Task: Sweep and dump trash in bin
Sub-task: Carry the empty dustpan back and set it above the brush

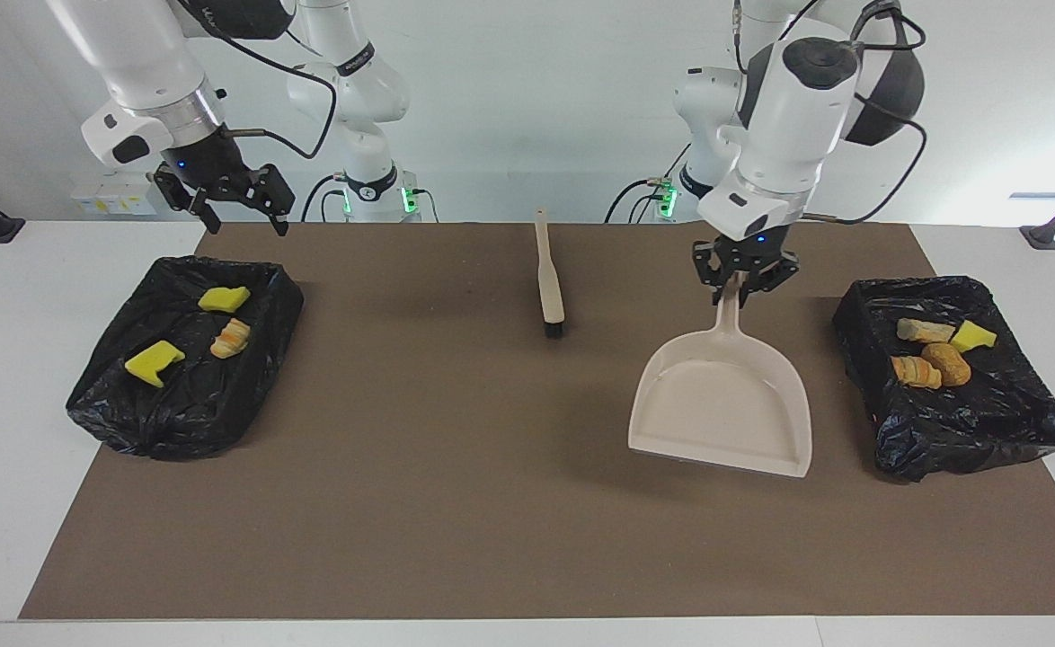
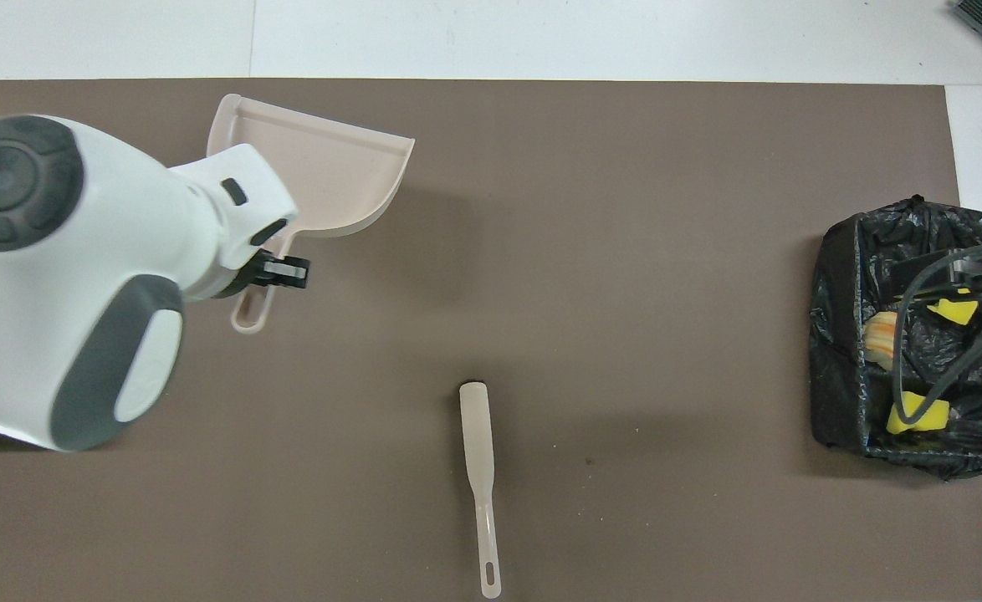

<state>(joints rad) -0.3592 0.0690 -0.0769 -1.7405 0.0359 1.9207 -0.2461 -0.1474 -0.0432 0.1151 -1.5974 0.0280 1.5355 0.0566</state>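
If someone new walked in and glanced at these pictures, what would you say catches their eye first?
Probably the beige dustpan, empty and held by its handle in the left gripper over the brown mat. Next, the two black-lined bins at either end of the table, each holding yellow and tan trash. The brush lies alone mid-mat, near the robots.

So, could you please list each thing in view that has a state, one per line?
Dustpan: empty, held by its handle over the mat.
Left gripper: shut on the dustpan handle.
Right gripper: open, empty, over one bin.
Brush: lying on the mat, unheld.
Both bins: trash inside.
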